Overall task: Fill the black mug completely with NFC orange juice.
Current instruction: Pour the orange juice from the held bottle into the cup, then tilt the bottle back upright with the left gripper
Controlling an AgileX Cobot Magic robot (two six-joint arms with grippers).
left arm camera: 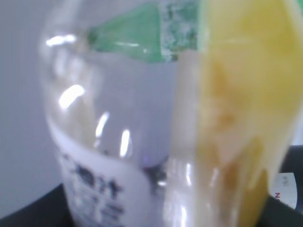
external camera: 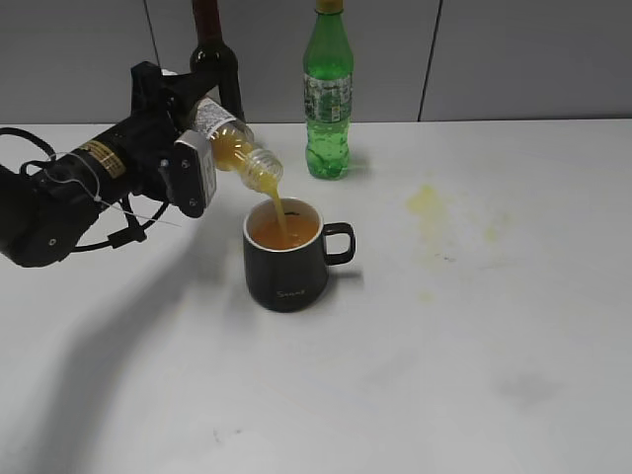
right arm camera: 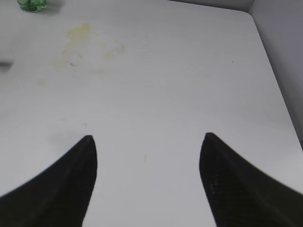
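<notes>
Orange juice (external camera: 279, 209) is being poured into the mug (external camera: 287, 255).
The bottle (external camera: 237, 149) is clenched tilted by the left pincer (external camera: 188, 148); the right pincer (right arm camera: 147, 156) is parted, empty.

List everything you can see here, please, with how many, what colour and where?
black mug: one, black with a pale inside, mid-table, partly full.
orange juice: one stream, cloudy orange, falling into the mug.
juice bottle: one, clear, tilted mouth-down above the mug.
green bottle: one, upright, back of the table.
dark bottle: one, upright, behind the left arm.
yellowish stain: one patch, right of the mug.
table: one, white.
left tool: one, black, holding the juice bottle.
right tool: one, black, open over bare table.
</notes>
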